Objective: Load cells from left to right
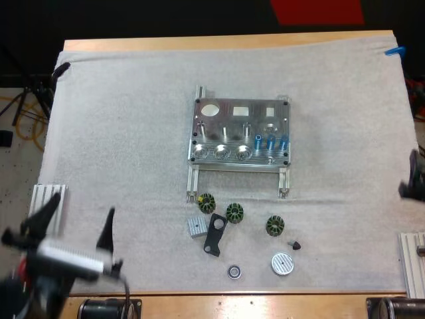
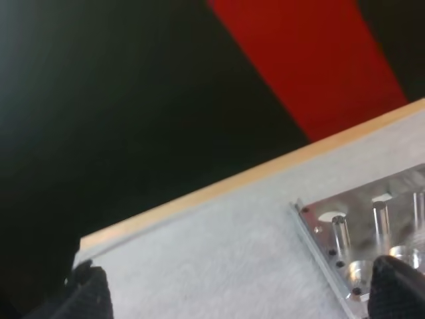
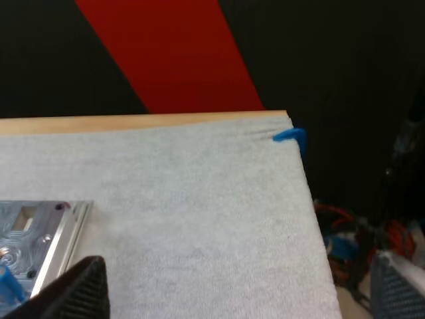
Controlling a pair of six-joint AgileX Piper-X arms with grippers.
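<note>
The metal fixture point(image 1: 239, 133) sits at the mat's middle, with three blue cylinders point(image 1: 271, 141) standing in its front right part. In front of it lie three green-yellow wound parts point(image 1: 234, 212), a black bracket point(image 1: 214, 234), a finned silver block point(image 1: 196, 226), a round silver cap point(image 1: 281, 264) and a small ring point(image 1: 234, 271). My left gripper point(image 1: 78, 222) hovers open over the mat's near left, far from the fixture point(image 2: 372, 232). My right gripper point(image 1: 412, 176) is at the right edge, open point(image 3: 236, 292), far to the right of the fixture.
A ribbed aluminium rail point(image 1: 48, 203) lies off the mat's left edge near my left gripper, and another point(image 1: 413, 262) at the near right. A small black cone point(image 1: 295, 245) lies near the silver cap. Bare mat point(image 1: 119, 133) spreads left of the fixture.
</note>
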